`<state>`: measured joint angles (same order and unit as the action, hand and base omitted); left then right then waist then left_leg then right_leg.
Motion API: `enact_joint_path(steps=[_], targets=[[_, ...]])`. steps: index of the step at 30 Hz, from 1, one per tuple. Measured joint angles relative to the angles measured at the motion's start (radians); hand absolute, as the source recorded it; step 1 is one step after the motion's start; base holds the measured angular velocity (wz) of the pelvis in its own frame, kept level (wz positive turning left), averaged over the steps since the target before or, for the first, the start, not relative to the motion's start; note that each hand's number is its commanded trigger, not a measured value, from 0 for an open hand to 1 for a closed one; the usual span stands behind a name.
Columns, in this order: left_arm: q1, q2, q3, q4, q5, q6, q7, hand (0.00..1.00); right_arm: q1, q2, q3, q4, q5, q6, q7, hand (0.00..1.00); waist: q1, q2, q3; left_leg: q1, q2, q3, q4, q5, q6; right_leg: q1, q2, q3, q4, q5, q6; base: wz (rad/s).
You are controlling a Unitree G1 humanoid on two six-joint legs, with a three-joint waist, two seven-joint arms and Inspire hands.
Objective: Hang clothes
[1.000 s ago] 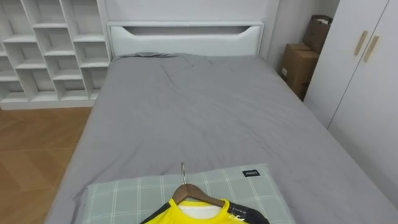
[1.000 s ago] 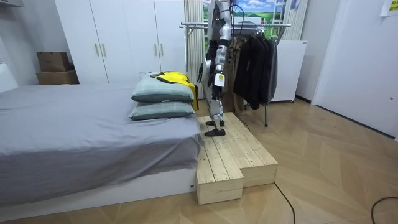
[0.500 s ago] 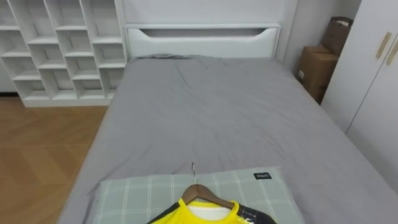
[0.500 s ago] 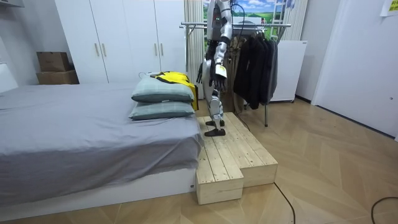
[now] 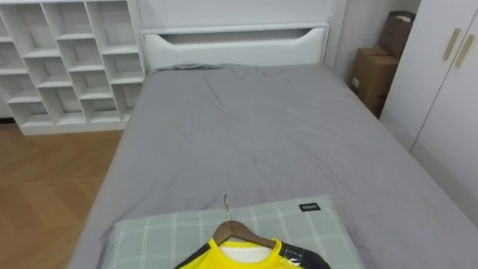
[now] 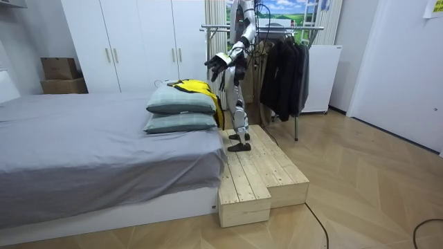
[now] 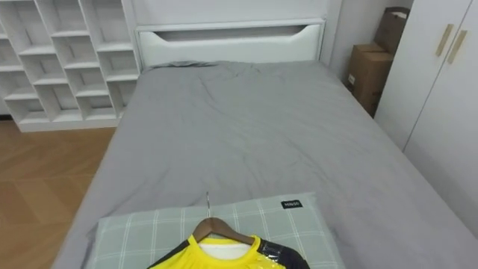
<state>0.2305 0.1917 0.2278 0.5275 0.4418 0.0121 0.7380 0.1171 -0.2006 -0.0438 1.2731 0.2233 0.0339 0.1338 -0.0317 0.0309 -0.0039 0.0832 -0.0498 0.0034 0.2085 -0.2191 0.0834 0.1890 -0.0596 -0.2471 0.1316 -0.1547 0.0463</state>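
The yellow shirt (image 5: 239, 255) lies on its hanger (image 5: 237, 233) on the top pillow (image 5: 164, 235), at the near end of the bed (image 5: 254, 134), and no hand touches it. In the room view we see the left hand (image 6: 219, 61) (left as we judge from the body) in the air above the pillows, with its fingers spread and nothing in them.

We see some risks from here. The hook is thin and lies flat on soft cloth, so the fingers may press it into the pillow and close on nothing. If the hand takes the collar and not the wood, the shirt can slide off one shoulder of the hanger when it is lifted. The rack (image 6: 277, 29) is behind the robot, and the robot stands on a narrow wooden platform (image 6: 259, 169), so a turn with the shirt can bring a foot near the edge. The dark clothes (image 6: 284, 69) already on the rack may also catch the shirt.
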Motion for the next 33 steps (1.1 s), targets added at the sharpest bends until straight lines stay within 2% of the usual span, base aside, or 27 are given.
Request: enact_joint_path(steps=[5,8,10,12,15,19,23,28,31,33], targets=[[-0.061,0.017,-0.014,-0.047,0.126,-0.008,0.001,0.0,0.001,-0.026,0.0,0.013,-0.032,0.01,0.001,0.0,-0.007,0.004,-0.0006,-0.002,0.001,0.004,0.001,0.0,0.0,-0.009,0.001,0.01,0.001,0.0,0.0,-0.01],[-0.065,0.028,-0.019,-0.082,0.223,-0.008,-0.001,0.0,0.007,-0.031,-0.019,0.015,-0.038,0.011,0.0,0.0,-0.025,0.009,0.0017,-0.008,0.002,0.008,0.003,0.0,-0.001,-0.013,0.002,0.011,0.001,0.0,0.0,-0.04],[-0.068,0.033,-0.023,-0.105,0.247,-0.008,-0.002,0.0,0.01,-0.033,-0.022,0.015,-0.039,0.01,0.0,0.0,-0.032,0.013,0.0044,-0.009,0.003,0.015,-0.001,0.0,-0.001,-0.015,0.002,0.017,0.0,0.0,0.0,-0.11],[-0.072,0.04,-0.028,-0.112,0.275,-0.008,-0.003,0.0,0.011,-0.034,-0.028,0.015,-0.039,0.01,0.0,0.0,-0.045,0.014,0.0038,-0.008,0.002,0.018,-0.002,0.0,-0.001,-0.015,0.002,0.024,0.0,0.0,0.0,-0.06],[-0.093,0.066,-0.072,-0.138,0.282,-0.008,-0.006,0.0,0.012,-0.035,-0.027,0.015,-0.038,0.01,0.001,0.0,-0.05,0.017,0.005,-0.003,0.004,0.024,-0.002,0.0,-0.001,-0.017,0.002,0.029,-0.001,0.0,0.0,-0.05],[-0.112,0.068,-0.096,-0.149,0.307,-0.006,-0.006,0.0,0.013,-0.039,-0.025,0.013,-0.038,0.01,0.002,0.0,-0.052,0.019,0.0032,0.001,0.005,0.04,-0.003,0.0,-0.001,-0.017,0.002,0.052,-0.001,0.0,0.0,-0.12],[-0.127,0.067,-0.125,-0.159,0.362,-0.004,-0.006,0.0,0.016,-0.042,-0.025,0.013,-0.036,0.01,0.011,0.0,-0.062,0.017,0.0023,-0.003,0.006,0.051,-0.003,0.0,0.0,-0.03,0.001,0.055,0.001,0.0,0.0,-0.08],[-0.129,0.064,-0.181,-0.153,0.377,0.016,-0.02,0.0,0.025,-0.061,0.007,0.02,-0.069,0.017,0.006,0.0,-0.093,0.011,0.0074,-0.005,0.006,0.051,-0.004,0.0,0.0,-0.03,0.001,0.058,0.004,0.0,0.0,0.0],[-0.157,0.061,-0.24,-0.117,0.376,0.029,-0.025,0.0,0.023,-0.057,0.064,0.05,-0.146,0.051,-0.001,0.0,-0.103,0.014,0.0071,-0.014,0.007,0.051,-0.003,0.0,0.0,-0.039,0.001,0.058,0.005,0.0,0.0,0.0],[-0.208,0.06,-0.27,-0.069,0.377,0.033,-0.031,0.0,0.02,-0.055,0.089,0.062,-0.207,0.077,0.001,0.0,-0.112,0.018,0.0049,-0.043,0.008,0.052,0.002,0.005,0.0,-0.074,0.001,0.058,0.018,0.0,-0.001,0.0]])
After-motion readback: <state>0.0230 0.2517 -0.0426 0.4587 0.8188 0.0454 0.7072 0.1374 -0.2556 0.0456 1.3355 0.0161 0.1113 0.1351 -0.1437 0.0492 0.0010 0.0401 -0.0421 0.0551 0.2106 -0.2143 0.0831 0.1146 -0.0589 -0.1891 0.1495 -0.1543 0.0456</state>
